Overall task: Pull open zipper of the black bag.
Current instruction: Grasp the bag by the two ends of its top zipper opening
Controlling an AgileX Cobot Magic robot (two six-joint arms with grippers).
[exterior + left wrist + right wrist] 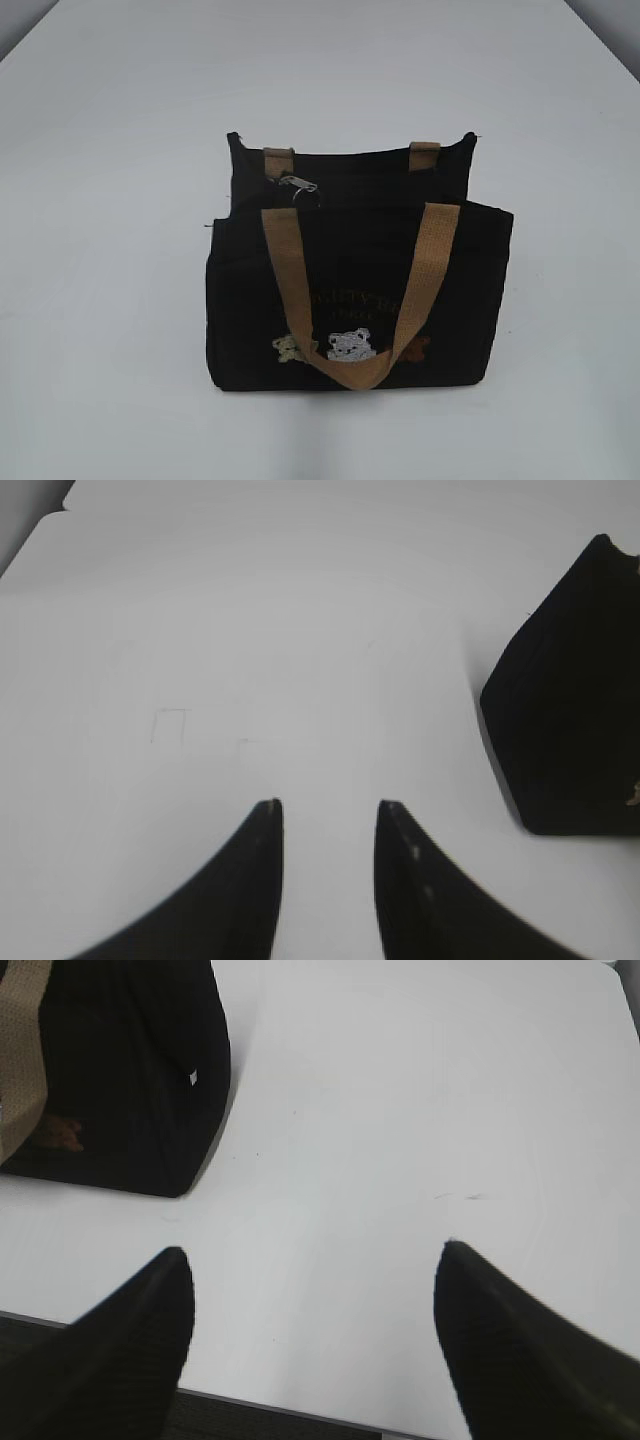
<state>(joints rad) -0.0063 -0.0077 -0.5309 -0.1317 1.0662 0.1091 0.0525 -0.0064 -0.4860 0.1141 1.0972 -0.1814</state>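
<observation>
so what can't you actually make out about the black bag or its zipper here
- Exterior view: faint lettering on the boxy black fabric bag, too dim and blurred to read.
- Exterior view: small silver metal zipper pull, too small to show if the track is closed.
- Left wrist view: bag cut off by the right edge.
- Right wrist view: bag cut off at top left.

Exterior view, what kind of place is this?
Probably a lab or test bench rather than a home: a bare white table holding only one black bag.
</observation>
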